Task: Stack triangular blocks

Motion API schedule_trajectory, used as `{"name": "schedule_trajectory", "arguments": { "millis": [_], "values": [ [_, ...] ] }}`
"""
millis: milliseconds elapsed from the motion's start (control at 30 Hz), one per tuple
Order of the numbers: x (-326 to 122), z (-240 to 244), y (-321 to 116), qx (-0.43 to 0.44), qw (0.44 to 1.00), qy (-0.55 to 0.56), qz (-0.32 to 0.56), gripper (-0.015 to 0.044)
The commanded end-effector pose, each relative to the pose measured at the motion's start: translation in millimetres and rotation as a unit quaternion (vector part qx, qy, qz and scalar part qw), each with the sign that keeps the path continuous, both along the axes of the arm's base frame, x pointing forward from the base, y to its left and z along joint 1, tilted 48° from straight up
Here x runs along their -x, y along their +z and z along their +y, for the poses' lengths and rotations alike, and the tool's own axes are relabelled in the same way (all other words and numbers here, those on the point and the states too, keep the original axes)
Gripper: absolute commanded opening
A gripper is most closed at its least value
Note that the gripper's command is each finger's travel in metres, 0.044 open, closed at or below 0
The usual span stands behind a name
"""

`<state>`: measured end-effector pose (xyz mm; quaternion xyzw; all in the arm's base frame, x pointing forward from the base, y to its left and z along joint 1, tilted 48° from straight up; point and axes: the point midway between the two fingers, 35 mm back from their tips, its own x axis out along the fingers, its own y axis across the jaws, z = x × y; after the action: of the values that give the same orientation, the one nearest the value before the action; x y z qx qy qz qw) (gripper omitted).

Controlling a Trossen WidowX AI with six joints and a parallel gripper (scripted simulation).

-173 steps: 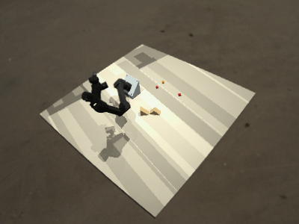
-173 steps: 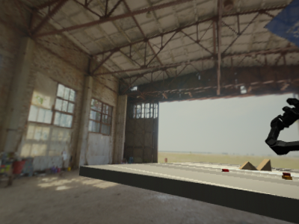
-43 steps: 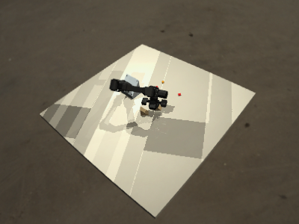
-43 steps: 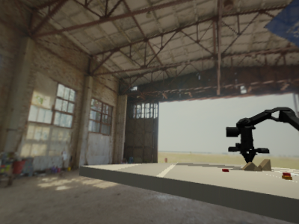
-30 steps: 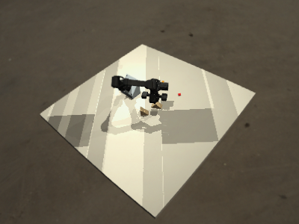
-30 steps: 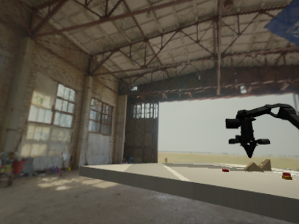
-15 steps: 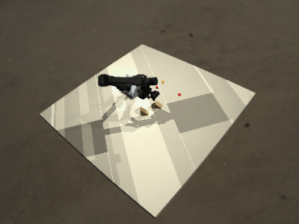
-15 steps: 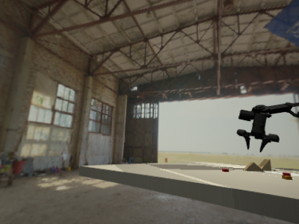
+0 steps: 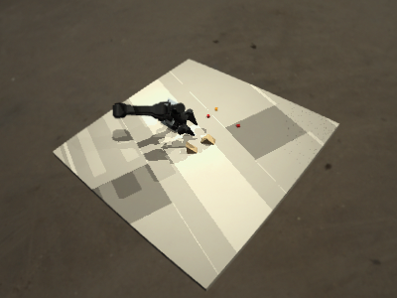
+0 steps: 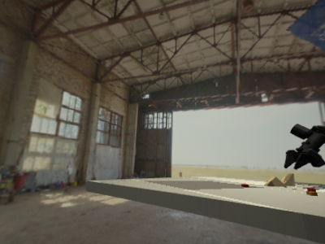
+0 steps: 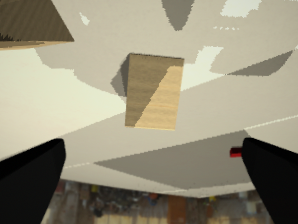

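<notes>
One wooden triangular block (image 9: 208,139) (image 10: 274,181) (image 11: 155,95) lies on the table with a ridge upward in the exterior view; it is mid-frame in the wrist view. The other triangular block (image 9: 192,148) (image 10: 289,180) (image 11: 32,21) lies a short gap away; in the exterior view it has a slope on its left and a steep right side. The blocks are apart and not stacked. My gripper (image 9: 194,128) (image 10: 291,166) (image 11: 155,147) is wide open and empty, tilted, above the table and clear of both blocks. The blocks' undersides are hidden.
A small red piece (image 9: 238,125) (image 10: 244,185) lies on the table (image 9: 208,199) (image 10: 195,202) away from the blocks. Another red piece (image 9: 208,115) (image 10: 311,189) and an orange piece (image 9: 216,108) (image 10: 312,194) lie near each other. Shadows cross the table.
</notes>
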<state>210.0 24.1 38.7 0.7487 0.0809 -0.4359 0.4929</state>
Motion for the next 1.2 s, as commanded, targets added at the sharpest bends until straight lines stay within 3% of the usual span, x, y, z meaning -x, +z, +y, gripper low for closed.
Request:
{"name": "schedule_trajectory", "arguments": {
  "millis": [0,1167],
  "values": [
    [3,0,-3,-0.036,0.999,-0.017,-0.03,0.044],
    [-59,-26,-72,-0.035,0.999,-0.017,-0.03,0.044]
  ]
}}
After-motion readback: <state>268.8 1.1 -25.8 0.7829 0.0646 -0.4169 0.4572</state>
